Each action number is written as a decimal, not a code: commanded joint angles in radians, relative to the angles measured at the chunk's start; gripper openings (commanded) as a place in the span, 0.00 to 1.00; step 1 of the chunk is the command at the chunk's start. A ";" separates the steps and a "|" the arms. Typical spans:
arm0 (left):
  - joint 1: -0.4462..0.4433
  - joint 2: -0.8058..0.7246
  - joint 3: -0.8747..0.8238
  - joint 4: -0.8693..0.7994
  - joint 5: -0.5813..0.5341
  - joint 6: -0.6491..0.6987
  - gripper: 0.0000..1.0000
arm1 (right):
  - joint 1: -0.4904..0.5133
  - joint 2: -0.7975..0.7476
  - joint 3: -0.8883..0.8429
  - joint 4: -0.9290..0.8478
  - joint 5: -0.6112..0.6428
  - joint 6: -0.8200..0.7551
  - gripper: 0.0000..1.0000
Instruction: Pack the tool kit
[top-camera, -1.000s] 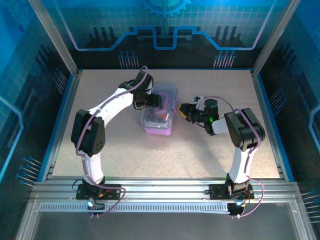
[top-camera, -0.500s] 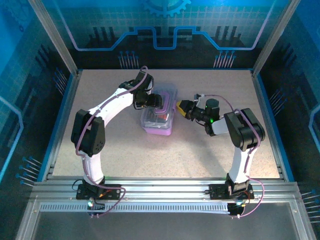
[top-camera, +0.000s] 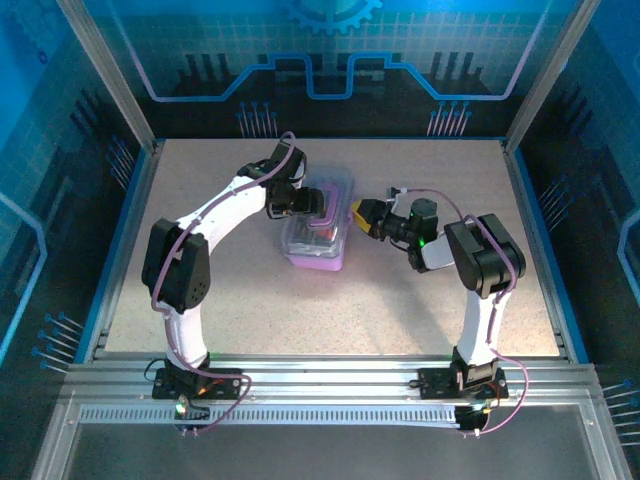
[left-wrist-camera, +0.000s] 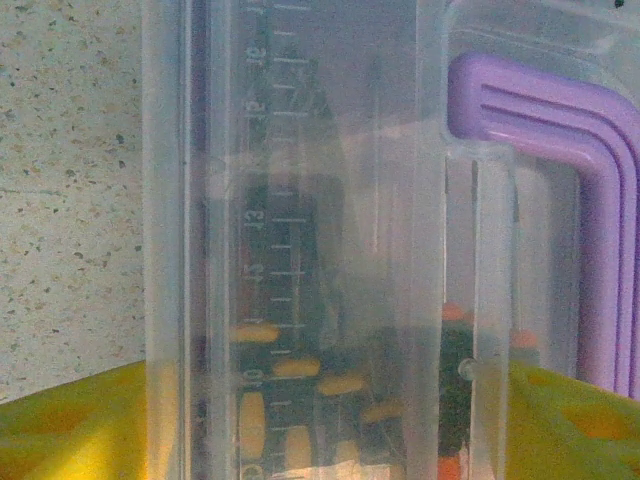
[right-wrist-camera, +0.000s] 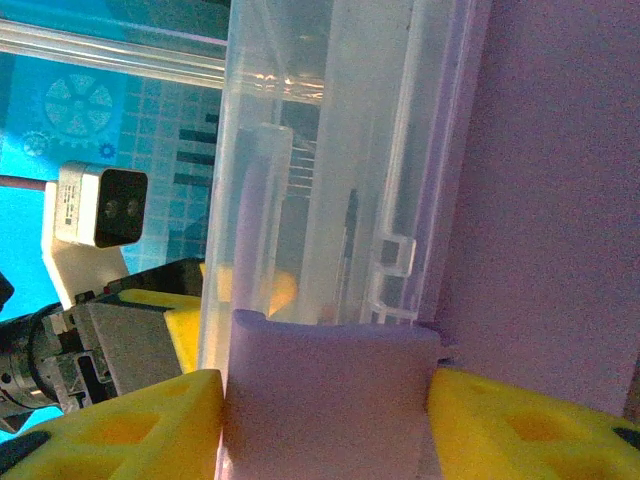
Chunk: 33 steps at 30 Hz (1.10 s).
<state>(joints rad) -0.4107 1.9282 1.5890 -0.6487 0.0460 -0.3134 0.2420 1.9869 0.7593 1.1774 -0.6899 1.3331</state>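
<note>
Left hand (top-camera: 314, 204) pinches clear lid (left-wrist-camera: 300, 150) of tool kit case (top-camera: 320, 252), likely steadying it shut. Right hand (top-camera: 358, 214) straddles purple latch (right-wrist-camera: 330, 400) on case's right side, probably to snap it; grip unclear.

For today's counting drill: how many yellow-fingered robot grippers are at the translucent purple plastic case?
2. The left gripper is at the left side of the translucent purple plastic case, the right gripper at its right side. No others seem hidden.

Case (top-camera: 318, 252) translucent purple, lid (left-wrist-camera: 300, 150) clear; table (top-camera: 250, 310) speckled beige; right pincer (right-wrist-camera: 325, 420) yellow.
</note>
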 joint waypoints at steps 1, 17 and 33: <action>-0.008 0.137 -0.081 -0.113 0.082 -0.012 0.25 | 0.030 0.005 0.017 -0.080 -0.035 -0.060 0.57; -0.008 0.137 -0.081 -0.114 0.083 -0.010 0.25 | 0.019 -0.041 0.058 -0.306 -0.044 -0.200 0.62; -0.009 0.143 -0.078 -0.115 0.089 -0.009 0.25 | -0.006 -0.049 0.072 -0.208 -0.073 -0.132 0.61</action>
<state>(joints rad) -0.4107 1.9282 1.5898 -0.6491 0.0490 -0.3119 0.2455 1.9629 0.8082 0.9001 -0.7284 1.1767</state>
